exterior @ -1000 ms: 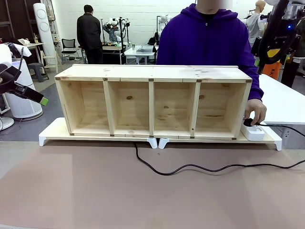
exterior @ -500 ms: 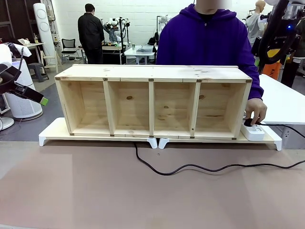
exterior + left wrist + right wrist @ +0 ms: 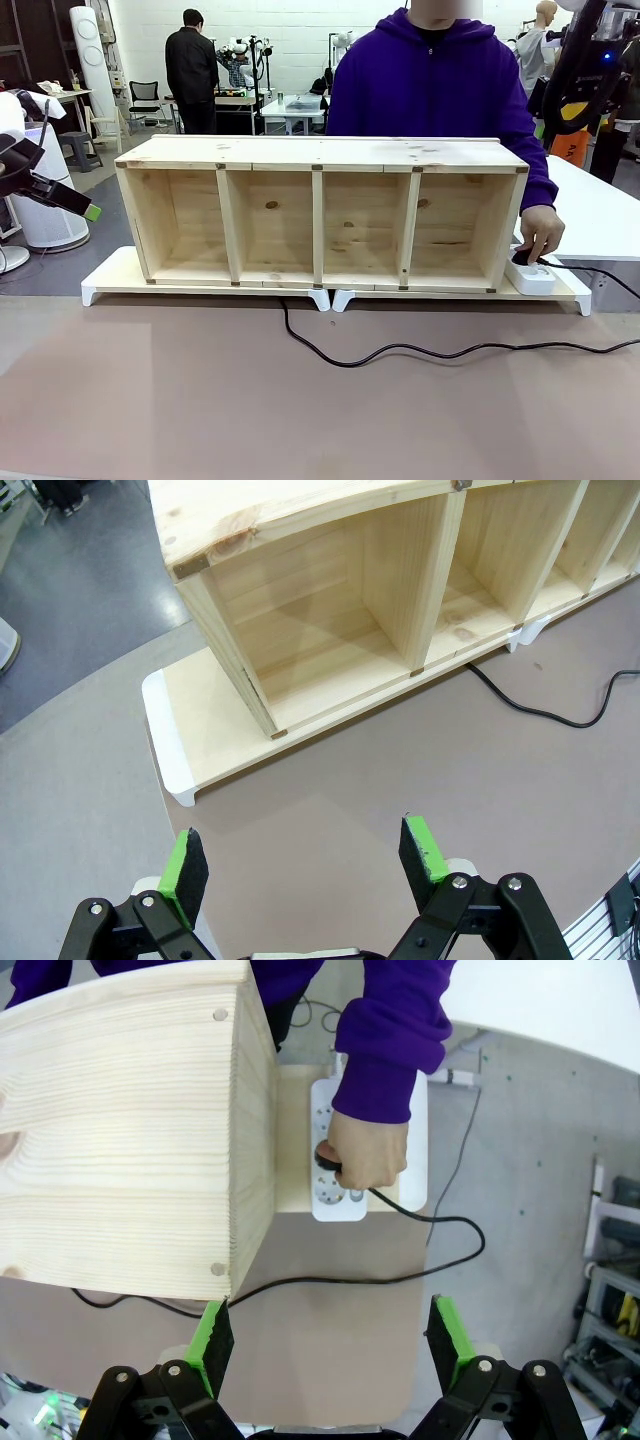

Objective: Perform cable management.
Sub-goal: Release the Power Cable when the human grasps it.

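Cable (image 3: 400, 352) snaking over open tabletop just before the shelf (image 3: 320, 212), plug end under a hand (image 3: 367, 1150) on the power strip (image 3: 340, 1192) at its right end. Both grippers (image 3: 305, 858) (image 3: 330, 1335) spread wide, empty, above.

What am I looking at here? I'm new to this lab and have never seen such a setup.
Two robot arms share a table with a person. The front view looks across the table: a wooden shelf stands on white risers, and a black cable snakes over the brown mat. The other pictures come from cameras on each wrist. The left claw and right claw both hang open, holding nothing. The person's hand holds the plug at a white power strip beside the shelf.
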Tool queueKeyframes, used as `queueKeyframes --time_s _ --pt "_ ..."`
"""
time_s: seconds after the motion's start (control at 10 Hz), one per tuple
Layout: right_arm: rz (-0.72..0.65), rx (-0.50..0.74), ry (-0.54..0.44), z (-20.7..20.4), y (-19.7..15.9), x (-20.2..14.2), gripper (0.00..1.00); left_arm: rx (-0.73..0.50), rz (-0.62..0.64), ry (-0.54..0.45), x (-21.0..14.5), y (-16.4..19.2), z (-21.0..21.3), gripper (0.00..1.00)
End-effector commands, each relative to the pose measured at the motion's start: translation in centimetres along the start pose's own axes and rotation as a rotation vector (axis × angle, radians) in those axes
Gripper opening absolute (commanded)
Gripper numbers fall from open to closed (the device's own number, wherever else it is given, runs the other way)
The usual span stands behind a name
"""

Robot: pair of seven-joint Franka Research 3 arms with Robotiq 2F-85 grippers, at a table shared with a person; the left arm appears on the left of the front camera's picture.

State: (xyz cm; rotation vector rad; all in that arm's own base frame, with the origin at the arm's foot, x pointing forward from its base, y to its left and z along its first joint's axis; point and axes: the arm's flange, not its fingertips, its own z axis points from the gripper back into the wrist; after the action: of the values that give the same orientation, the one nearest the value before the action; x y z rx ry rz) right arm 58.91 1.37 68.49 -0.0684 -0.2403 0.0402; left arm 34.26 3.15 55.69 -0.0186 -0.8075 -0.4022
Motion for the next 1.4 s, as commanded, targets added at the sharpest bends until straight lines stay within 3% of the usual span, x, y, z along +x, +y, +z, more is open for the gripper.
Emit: queueKeyframes --time_s 0.0,1.3 --pt "-0.003 0.000 0.009 -0.07 -0.03 -0.09 1.00 -0.002 0.008 -0.007 -0.09 0.05 -0.12 1.00" --pt "-0.003 0.000 0.009 -0.07 -0.03 -0.09 1.00 -0.002 0.008 -0.007 -0.09 0.05 -0.12 1.00"
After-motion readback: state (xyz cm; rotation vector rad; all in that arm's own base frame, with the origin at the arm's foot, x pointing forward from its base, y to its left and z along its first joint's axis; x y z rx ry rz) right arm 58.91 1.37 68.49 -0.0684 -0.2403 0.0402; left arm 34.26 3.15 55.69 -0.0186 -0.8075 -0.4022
